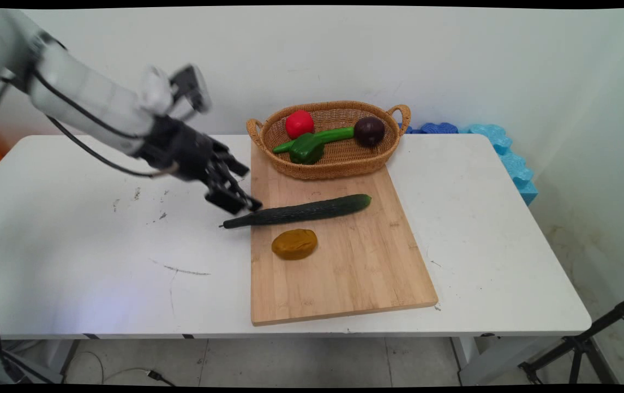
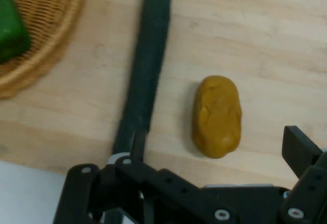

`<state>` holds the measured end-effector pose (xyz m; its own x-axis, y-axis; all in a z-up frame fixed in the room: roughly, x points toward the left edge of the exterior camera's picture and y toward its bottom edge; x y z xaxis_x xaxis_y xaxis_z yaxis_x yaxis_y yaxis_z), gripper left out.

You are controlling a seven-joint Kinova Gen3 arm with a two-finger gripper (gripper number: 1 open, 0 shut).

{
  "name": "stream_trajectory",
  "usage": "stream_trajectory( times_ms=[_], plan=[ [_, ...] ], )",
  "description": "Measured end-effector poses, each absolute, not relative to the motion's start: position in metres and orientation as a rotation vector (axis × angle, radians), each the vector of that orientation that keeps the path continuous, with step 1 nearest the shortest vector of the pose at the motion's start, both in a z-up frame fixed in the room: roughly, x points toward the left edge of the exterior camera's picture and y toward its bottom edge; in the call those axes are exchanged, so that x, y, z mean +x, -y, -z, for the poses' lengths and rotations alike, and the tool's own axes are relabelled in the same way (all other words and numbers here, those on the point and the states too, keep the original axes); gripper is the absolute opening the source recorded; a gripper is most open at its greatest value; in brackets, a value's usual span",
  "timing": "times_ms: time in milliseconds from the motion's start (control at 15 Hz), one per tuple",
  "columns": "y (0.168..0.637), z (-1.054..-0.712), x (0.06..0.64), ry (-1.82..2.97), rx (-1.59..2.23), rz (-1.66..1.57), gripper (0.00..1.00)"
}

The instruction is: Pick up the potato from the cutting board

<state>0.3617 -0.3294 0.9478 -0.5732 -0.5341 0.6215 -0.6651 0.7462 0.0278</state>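
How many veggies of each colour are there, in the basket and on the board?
Red: 1, tomato in the basket
Green: 3, two peppers in the basket, cucumber on the board
Dark purple: 1, round one in the basket
Brown-yellow: 1, potato on the board
Total: 6

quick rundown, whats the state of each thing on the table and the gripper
gripper: open, well above the table, near the cucumber's stem end
cucumber: lying flat, stem end hanging off the board
cutting board: flat on the table
potato: lying on the board, apart from the cucumber
basket: upright, holding tomato, two green peppers, dark round fruit
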Motion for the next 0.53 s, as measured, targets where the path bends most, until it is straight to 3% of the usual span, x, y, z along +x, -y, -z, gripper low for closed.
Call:
stream_trajectory(
  times_ms=[533],
  plan=[
    [0.346, -0.887, 0.316, 2.409, 0.818, -0.217, 1.0]
  ],
)
